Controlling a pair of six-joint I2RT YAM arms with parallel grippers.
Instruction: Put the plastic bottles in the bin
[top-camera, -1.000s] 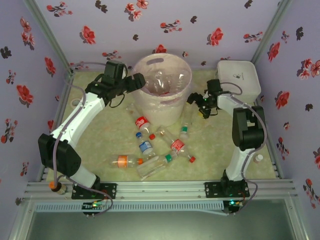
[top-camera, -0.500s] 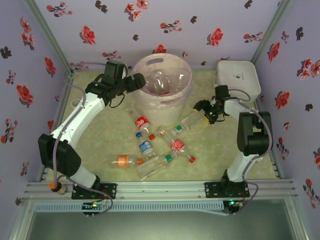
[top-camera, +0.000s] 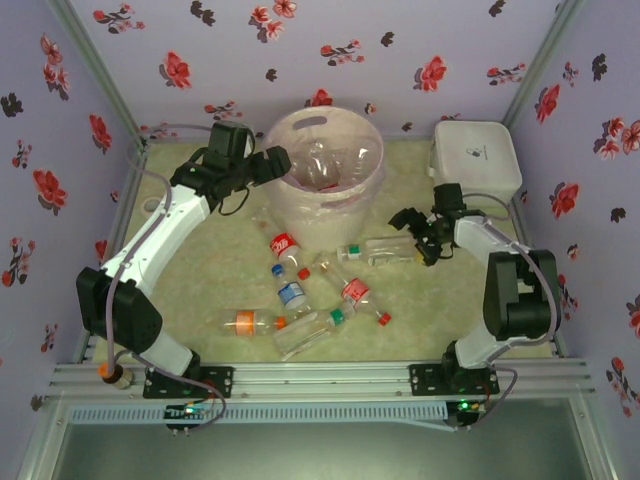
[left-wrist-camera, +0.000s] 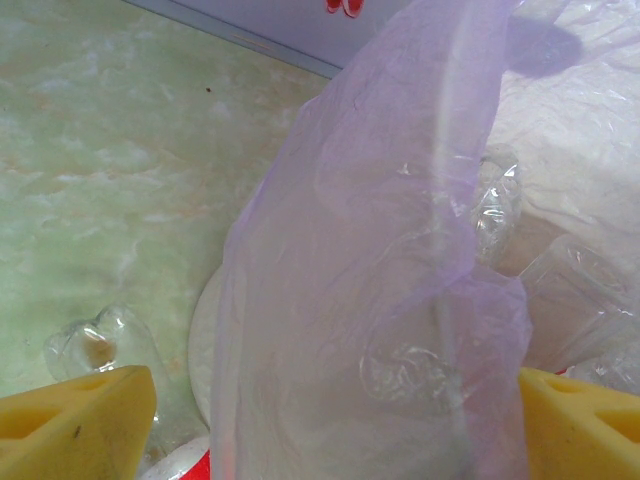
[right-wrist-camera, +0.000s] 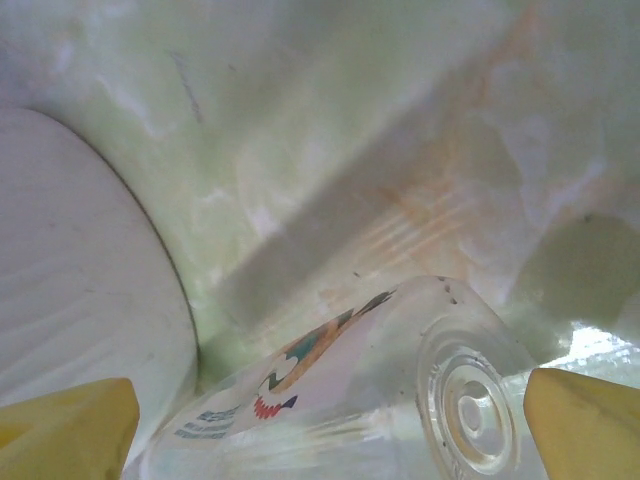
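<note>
Beside the left rim of the bin (top-camera: 372, 160), your left gripper (top-camera: 268, 165) hovers with its yellow foam pads (left-wrist-camera: 80, 420) spread wide. The thin, wrinkled, pinkish liner bag (left-wrist-camera: 380, 250) hangs between them, and neither pad grips it. Crumpled clear bottles (top-camera: 322, 165) already lie inside the round pale bucket.

On the mottled green table (top-camera: 200, 270) in front of it, a loose cluster of plastic bottles (top-camera: 291, 292) lie on their sides, with red, blue and orange labels. Just right of that cluster, a green-capped bottle (top-camera: 385, 250) lies flat, its cap toward the cluster and its base toward your right gripper (top-camera: 418, 237). That gripper's jaws stand fully apart, with the bottle's ringed round base low between them. Whether a pad touches the plastic is hard to tell from the wrist view.

This looks like the pickup, so reach further along the body before you close. A pinch at the very end would probably let the slick cylinder pivot or roll away. Squeeze gently, since the thin clear wall should buckle. Then carry it high enough that the cap clears the loose bag. Beyond the arm sits the white lidded box (top-camera: 477, 155); leave it alone.
</note>
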